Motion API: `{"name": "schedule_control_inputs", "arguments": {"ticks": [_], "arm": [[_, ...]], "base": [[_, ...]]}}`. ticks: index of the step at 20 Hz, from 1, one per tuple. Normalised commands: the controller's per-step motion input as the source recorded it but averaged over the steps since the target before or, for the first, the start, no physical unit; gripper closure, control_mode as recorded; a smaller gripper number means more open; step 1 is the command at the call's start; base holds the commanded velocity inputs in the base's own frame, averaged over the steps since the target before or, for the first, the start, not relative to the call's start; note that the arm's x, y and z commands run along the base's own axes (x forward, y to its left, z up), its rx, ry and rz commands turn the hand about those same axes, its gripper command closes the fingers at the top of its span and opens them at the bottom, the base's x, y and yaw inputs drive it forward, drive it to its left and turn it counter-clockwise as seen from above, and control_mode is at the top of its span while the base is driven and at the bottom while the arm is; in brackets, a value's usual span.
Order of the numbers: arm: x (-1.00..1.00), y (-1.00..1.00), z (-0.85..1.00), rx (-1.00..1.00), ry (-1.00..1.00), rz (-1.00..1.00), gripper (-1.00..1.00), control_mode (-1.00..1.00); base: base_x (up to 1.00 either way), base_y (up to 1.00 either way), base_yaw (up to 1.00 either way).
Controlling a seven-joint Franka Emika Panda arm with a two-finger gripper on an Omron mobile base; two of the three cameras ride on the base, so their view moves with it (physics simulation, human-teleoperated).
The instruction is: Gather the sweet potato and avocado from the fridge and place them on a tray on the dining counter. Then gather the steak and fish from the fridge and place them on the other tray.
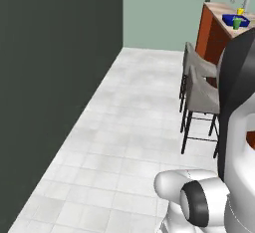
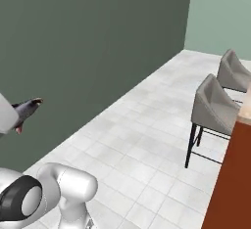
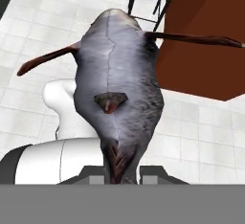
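The gripper (image 3: 122, 173) pinches the grey fish (image 3: 117, 82) by its tail. Its long axis runs straight out from the fingers, head pointing away toward the dining counter (image 3: 201, 55).

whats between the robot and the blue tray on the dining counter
In the left base view, two grey stools stand along the dining counter, on white tiled floor, between the robot and the blue tray.

Wide open tiled floor (image 1: 119, 142) ahead, dark wall (image 1: 50, 77) hemming the left, stools (image 1: 201, 95) and counter (image 1: 211, 33) crowding the right
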Motion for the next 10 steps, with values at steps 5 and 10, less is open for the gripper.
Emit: {"name": "schedule_control_inputs", "arguments": {"ticks": [5,10], "arm": [[0.00,0.00,0.00,0.00,0.00,0.00,1.00,1.00],[0.00,0.00,0.00,0.00,0.00,0.00,1.00,1.00]], "base": [[0.93,0.32,-0.45],[0.99,0.41,-0.44]]}}
